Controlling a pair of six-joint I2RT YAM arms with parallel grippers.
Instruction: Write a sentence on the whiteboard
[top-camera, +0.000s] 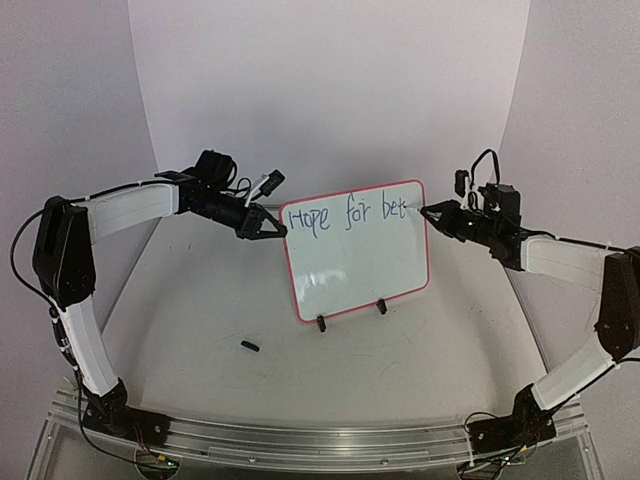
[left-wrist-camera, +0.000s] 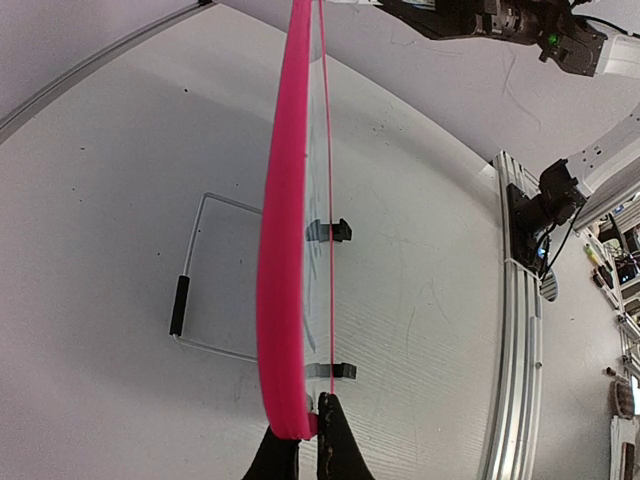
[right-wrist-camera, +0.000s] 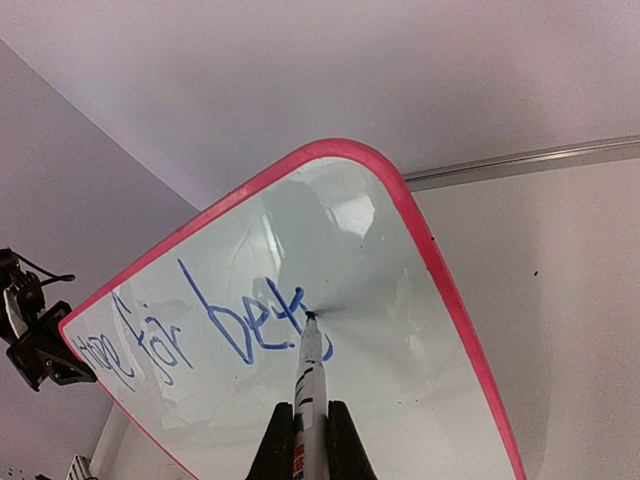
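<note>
**Pen on the board, "Hope for bet" written**

My left gripper (top-camera: 272, 225) is closed on the whiteboard (top-camera: 355, 250), pinching its pink frame at the upper left corner, at about 10 o'clock on the board in the top view. In my left wrist view I see the board edge-on (left-wrist-camera: 285, 250), with my fingertips (left-wrist-camera: 325, 445) clamped on either side of the frame at 6 o'clock.

My right gripper (top-camera: 435, 212) is closed around a marker (right-wrist-camera: 308, 370). The marker points at 12 o'clock in my right wrist view and its tip touches the white surface just after the last letter.

The board stands upright near the middle of the table (top-camera: 200, 300) on two black clip feet (top-camera: 321, 322), its face tilted slightly back. The sentence (top-camera: 345, 215) runs in blue along the top of the board and reads "Hope for bet". The lower part of the board is unmarked.

A small black piece (top-camera: 250, 346) lies on the table at about 7 o'clock from the board, apart from it. Behind the board a wire stand (left-wrist-camera: 200, 270) rests on the table.
</note>
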